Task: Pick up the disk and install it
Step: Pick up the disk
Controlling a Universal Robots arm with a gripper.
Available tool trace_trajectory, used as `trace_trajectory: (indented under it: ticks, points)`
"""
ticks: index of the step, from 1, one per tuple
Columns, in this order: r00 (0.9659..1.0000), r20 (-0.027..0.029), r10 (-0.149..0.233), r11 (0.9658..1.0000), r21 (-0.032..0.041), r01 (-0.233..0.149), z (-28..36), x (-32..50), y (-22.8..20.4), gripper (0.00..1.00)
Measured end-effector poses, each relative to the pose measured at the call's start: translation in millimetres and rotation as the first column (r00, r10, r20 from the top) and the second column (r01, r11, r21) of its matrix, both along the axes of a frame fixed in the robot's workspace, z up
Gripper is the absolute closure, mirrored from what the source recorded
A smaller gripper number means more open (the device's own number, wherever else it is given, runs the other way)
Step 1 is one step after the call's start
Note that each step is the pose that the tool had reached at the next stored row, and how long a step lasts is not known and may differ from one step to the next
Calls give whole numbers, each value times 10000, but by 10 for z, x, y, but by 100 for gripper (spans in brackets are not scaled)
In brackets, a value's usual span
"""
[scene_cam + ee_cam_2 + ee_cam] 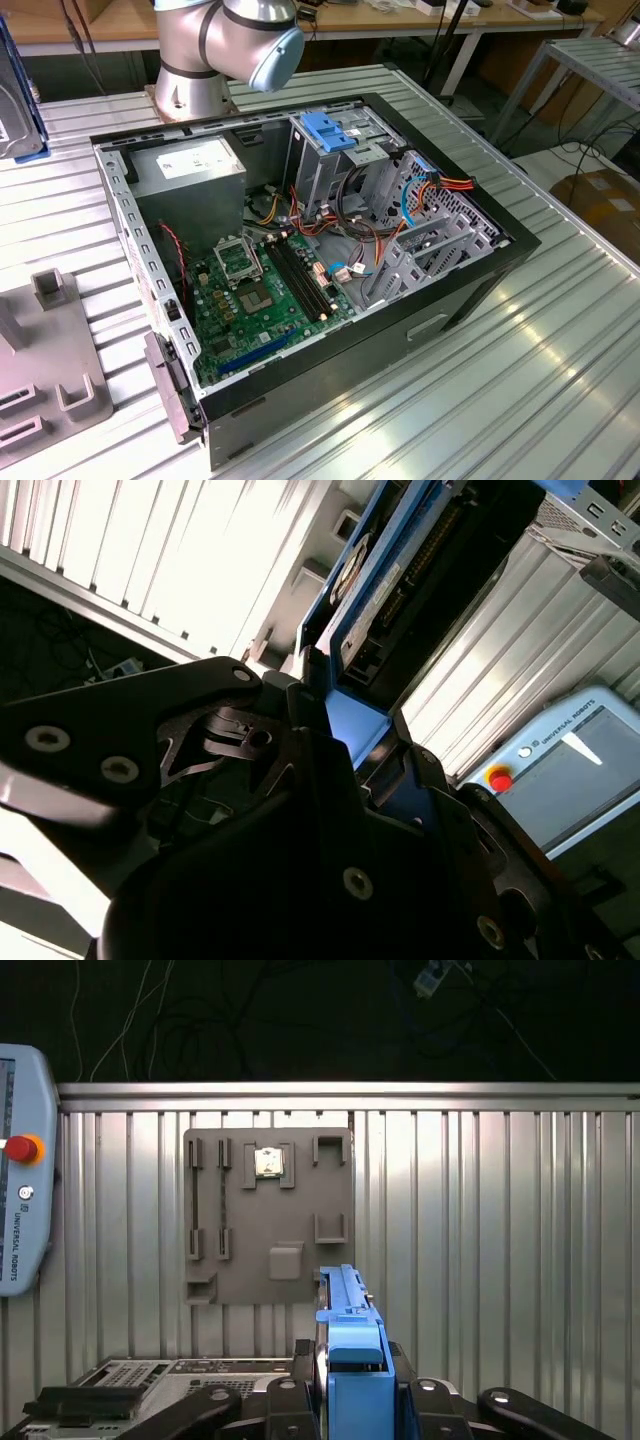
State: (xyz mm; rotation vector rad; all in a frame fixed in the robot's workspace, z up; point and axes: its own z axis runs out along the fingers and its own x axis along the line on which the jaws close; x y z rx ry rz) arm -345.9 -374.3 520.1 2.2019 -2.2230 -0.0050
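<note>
The disk (348, 1345) is in my claw (350, 1392), which is pinched on its near end. In the first wrist view I see it edge-on, a bright blue rail sticking out ahead of me. Its near end is sunk between my black fingers (296, 1362). The dark body and label show in the second wrist view (378, 592), where the far end is cut off at the frame edge. My claw (345, 735) covers much of that picture.

Beyond the disk lies a grey holder plate (270, 1220) with slots, flat on the ribbed metal desk (500, 1240). One slot holds a small metal piece (266, 1163) that I cannot make out. I cannot tell how high the disk hangs over the plate. A pendant with a red button (20, 1160) lies on the desk beside the plate.

In the exterior view the open computer case (480, 270) sits mid-desk. Its drive cage (325, 165) has a blue latch on top. The plate (50, 370) lies at eight o'clock of the case. My arm (230, 40) rises at eleven o'clock of the case and is cut off at the frame edge after one joint. The first wrist view faces the desk squarely.
</note>
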Motion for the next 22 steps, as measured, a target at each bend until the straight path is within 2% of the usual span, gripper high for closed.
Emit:
trace_trajectory:
  ticks: [7,11,22]
  points:
    - [10000,-1,1,10000,-5,-1,0,135,0,63]
    - [10000,0,0,10000,-12,0,-2,263,0,63]
    - [10000,0,1,10000,-19,-1,-6,688,0,63]
